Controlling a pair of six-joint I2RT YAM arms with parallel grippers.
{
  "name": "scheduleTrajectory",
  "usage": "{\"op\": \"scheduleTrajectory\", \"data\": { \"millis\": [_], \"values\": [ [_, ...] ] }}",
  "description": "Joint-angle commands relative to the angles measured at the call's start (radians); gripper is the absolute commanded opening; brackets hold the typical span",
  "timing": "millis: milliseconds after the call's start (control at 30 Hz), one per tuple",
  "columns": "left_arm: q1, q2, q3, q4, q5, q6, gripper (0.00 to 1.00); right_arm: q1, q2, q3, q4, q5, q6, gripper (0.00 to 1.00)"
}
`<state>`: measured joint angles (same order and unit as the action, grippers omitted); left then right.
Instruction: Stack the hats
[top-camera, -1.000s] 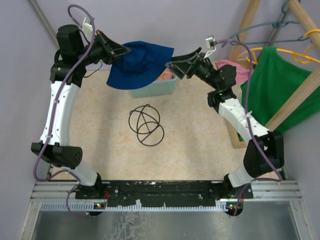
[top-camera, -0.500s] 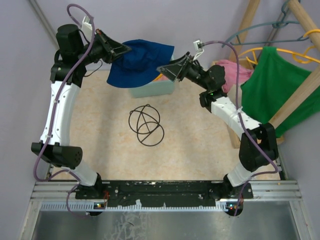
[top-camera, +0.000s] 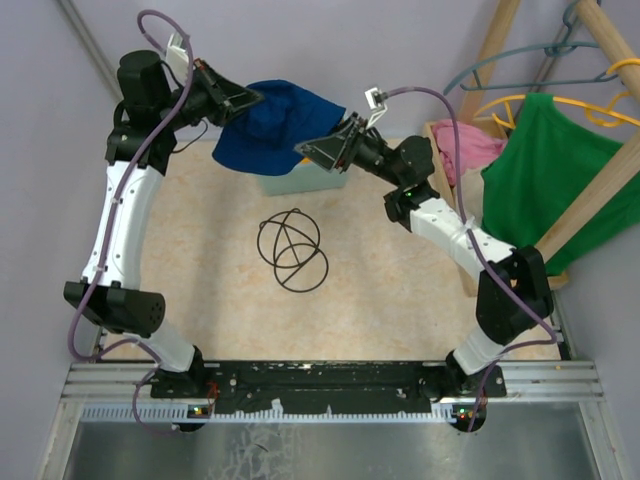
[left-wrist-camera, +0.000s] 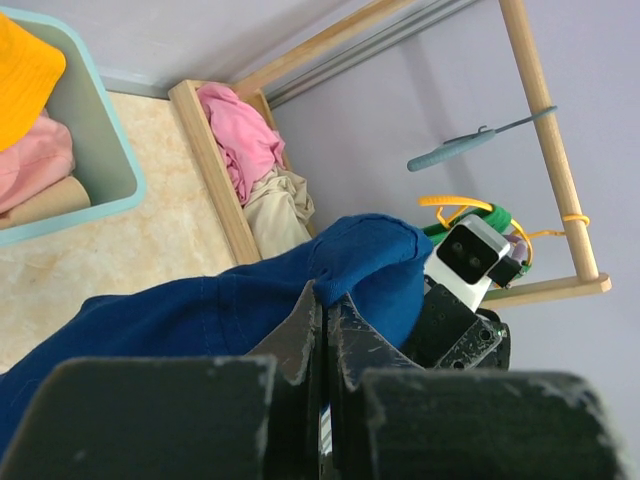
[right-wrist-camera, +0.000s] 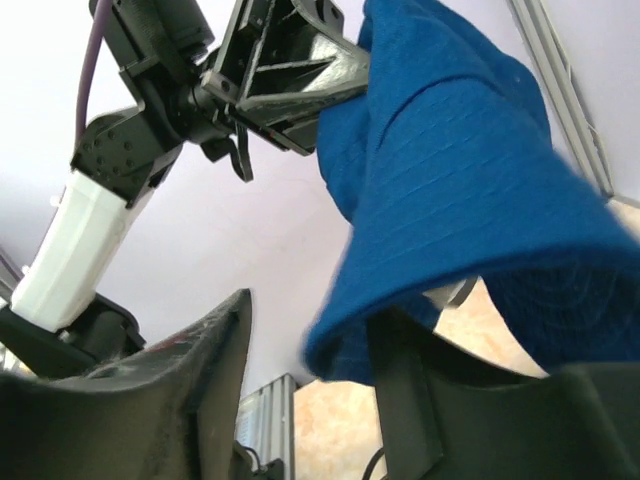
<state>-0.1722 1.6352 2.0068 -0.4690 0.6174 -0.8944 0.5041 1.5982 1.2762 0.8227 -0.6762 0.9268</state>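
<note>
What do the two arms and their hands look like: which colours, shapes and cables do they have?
Both arms, left arm and right arm, have white links and black joints. A purple cable runs along each. The left hand and right hand are black, with two flat tapered fingers and a small white camera box.

navy hat: deep blue, plain, faint ribbed weave lines up close
bin: pale teal
in the bin: yellow-orange hat, pink hat, beige hat, all solid colours
table: peach-beige, mottled
cable loop: black
shirt: solid green, on a yellow hanger
pink cloth: plain pink
left pincer and right pincer: black, scuffed grey at the edges
arms: white and black, with purple cables
</note>
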Motion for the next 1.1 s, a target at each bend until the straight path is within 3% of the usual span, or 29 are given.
{"op": "scheduleTrajectory", "data": {
  "millis": [0, 67, 167, 300, 467, 733, 1067],
  "values": [
    [0.001, 0.004, 0.000, 0.065, 0.000, 0.000, 0.00, 0.037, 0.006, 0.005, 0.016, 0.030, 0.003, 0.38],
    [0.008, 0.004, 0.002, 0.056, -0.004, 0.034, 0.00, 0.037, 0.006, 0.014, 0.006, 0.038, 0.044, 0.16],
    [0.031, -0.001, 0.001, 0.010, -0.032, 0.115, 0.00, 0.038, 0.010, 0.039, -0.013, 0.036, 0.168, 0.00],
    [0.063, -0.025, -0.020, -0.075, -0.110, 0.268, 0.00, 0.037, 0.002, 0.053, -0.109, 0.037, 0.262, 0.00],
    [0.066, -0.108, -0.169, -0.024, -0.176, 0.402, 0.00, 0.045, 0.035, -0.008, -0.069, 0.016, 0.421, 0.00],
    [0.062, -0.246, -0.476, 0.137, -0.120, 0.397, 0.00, 0.047, 0.029, -0.123, -0.056, -0.024, 0.371, 0.00],
    [0.048, -0.292, -0.533, 0.132, -0.085, 0.381, 0.00, 0.051, -0.036, -0.205, -0.115, -0.074, 0.309, 0.00]
  ]
}}
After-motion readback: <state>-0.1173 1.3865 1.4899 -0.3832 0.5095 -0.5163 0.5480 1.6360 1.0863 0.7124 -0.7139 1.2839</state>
